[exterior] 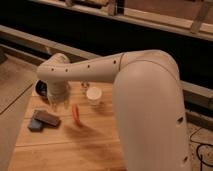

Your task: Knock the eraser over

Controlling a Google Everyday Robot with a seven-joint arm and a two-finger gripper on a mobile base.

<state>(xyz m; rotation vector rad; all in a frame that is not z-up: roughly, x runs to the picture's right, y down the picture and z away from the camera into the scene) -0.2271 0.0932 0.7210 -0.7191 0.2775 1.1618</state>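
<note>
On the tabletop [75, 145], near its left edge, the eraser [48, 118] lies as a dark slab, leaning across the blue-grey block [36, 123]. The gripper [58, 103] hangs just above and to the right of it, under the pale arm [100, 70]; whether its fingers are apart or together I cannot tell. An orange stick [76, 115] lies just right of the eraser, a white cup [93, 95] further back. The eraser already looks toppled or close to it. To finish cleanly, the push probably wants to come low and sideways, toward the left, staying off the stick and cup.
</note>
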